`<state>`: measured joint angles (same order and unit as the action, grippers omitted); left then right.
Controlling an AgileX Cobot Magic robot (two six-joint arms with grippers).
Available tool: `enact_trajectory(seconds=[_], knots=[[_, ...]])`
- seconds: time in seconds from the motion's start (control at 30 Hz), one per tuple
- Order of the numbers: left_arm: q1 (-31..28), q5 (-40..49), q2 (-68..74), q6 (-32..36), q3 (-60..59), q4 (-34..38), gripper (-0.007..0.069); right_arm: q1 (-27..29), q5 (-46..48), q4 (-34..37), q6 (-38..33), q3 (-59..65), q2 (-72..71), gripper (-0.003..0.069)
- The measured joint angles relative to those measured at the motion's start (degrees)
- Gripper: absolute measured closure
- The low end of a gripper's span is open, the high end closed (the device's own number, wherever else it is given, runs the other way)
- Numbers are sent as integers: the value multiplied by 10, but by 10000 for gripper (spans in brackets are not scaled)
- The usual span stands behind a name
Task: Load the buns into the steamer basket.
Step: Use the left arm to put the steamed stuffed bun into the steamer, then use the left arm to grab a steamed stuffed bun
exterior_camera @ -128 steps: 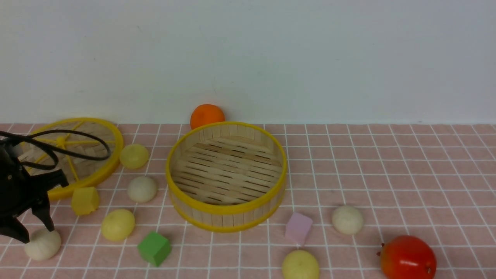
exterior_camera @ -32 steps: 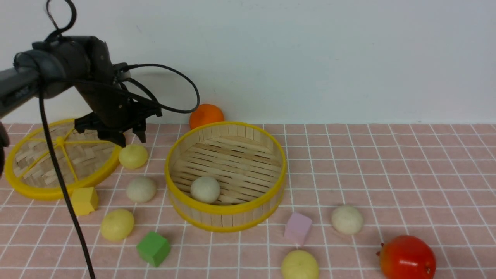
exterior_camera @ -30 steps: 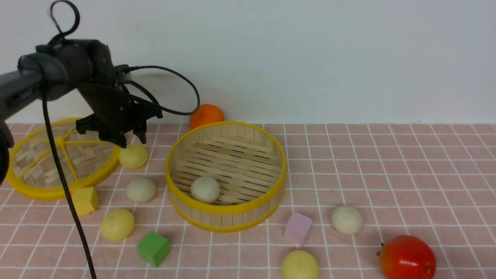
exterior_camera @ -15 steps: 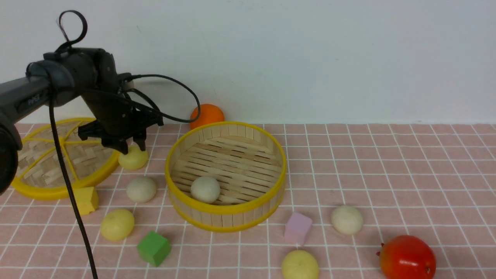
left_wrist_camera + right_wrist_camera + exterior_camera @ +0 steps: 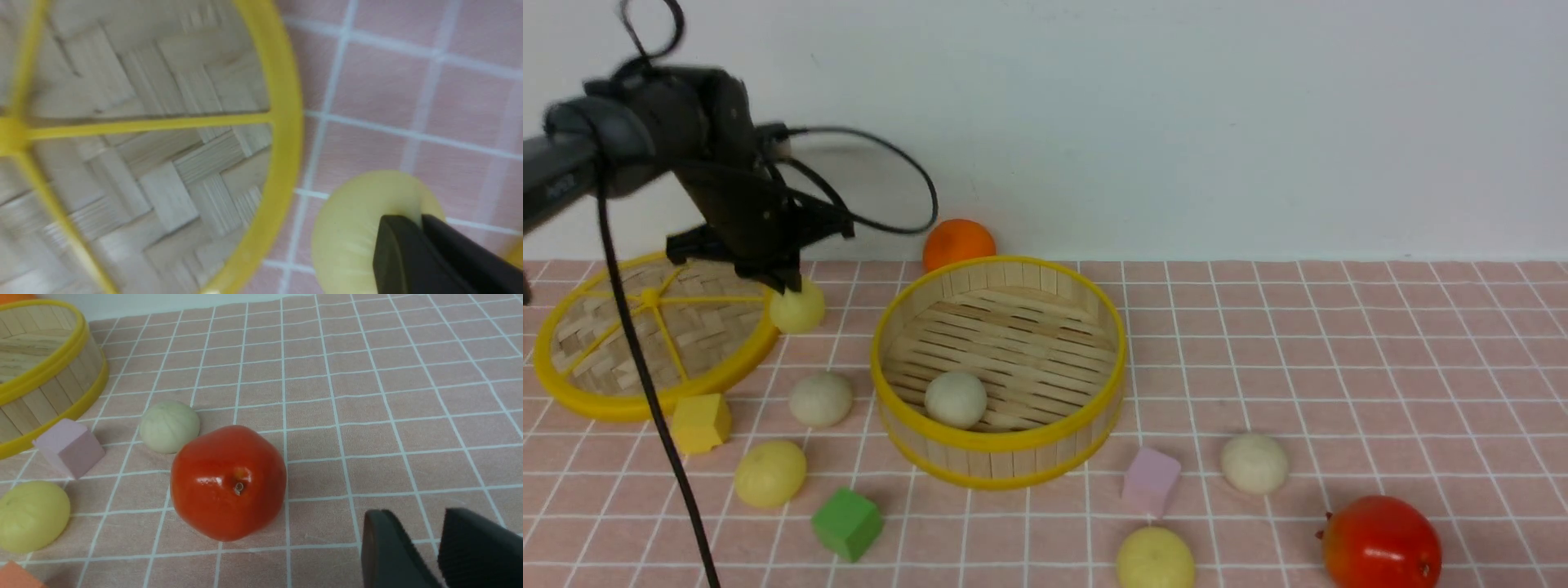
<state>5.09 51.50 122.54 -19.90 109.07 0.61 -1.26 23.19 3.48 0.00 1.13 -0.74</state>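
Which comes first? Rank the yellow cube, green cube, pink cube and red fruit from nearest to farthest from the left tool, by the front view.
1. Yellow cube, left side.
2. Green cube, front left.
3. Pink cube, right of centre.
4. Red fruit, front right.

Left arm (image 5: 568, 167) extended forward, wrist pitched down; left gripper (image 5: 788, 285) pinched onto pale yellow bun (image 5: 799, 310). Right gripper (image 5: 421, 516) jaws slightly parted.

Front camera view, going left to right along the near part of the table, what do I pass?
yellow cube → pale yellow bun → green cube → pink cube → off-white bun → red fruit
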Motion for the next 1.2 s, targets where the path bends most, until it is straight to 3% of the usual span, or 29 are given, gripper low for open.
enact_trajectory(seconds=[0.13, 0.3, 0.57, 0.7, 0.87, 0.9, 0.93, 1.07, 1.2], knots=[[18, 15, -47, 31, 0, 34, 612, 0, 0, 0, 0, 0, 0, 419], [84, 31, -66, 69, 1, 89, 612, 0, 0, 0, 0, 0, 0, 419], [128, -17, -8, 71, 0, 76, 602, 0, 0, 0, 0, 0, 0, 419], [129, -41, 23, 68, 0, 63, 555, 0, 0, 0, 0, 0, 0, 419], [129, -49, 31, 59, -1, 50, 417, 0, 0, 0, 0, 0, 0, 419], [129, -48, 30, 59, -1, 48, 379, 0, 0, 0, 0, 0, 0, 419], [129, -41, 26, 59, -1, 45, 291, 0, 0, 0, 0, 0, 0, 419], [122, 16, -14, 69, -1, 41, 146, 0, 0, 0, 0, 0, 0, 419], [99, 105, -95, 71, -7, 39, 99, 0, 0, 0, 0, 0, 0, 419]])
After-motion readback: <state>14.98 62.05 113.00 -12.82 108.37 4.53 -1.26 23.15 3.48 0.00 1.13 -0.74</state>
